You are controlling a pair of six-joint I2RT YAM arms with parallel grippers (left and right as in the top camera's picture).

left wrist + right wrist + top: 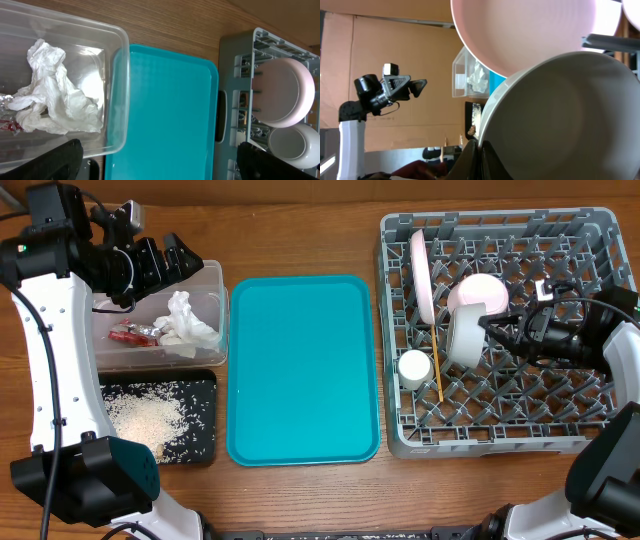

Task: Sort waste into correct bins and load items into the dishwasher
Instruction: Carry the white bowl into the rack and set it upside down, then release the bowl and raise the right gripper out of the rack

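Left gripper: spread, empty, over tub containing tissue, wrapper | right gripper: pinching bowl rim, holding it on edge so rack pegs prop it, near plate | rice: in black tray

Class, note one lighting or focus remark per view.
Overhead: evenly lit, sharp, no glare on the teal tray. Left wrist: glare patch beside the tissue on the floor of the clear tub. Right wrist: the white bowl crowds the lens, slightly soft.
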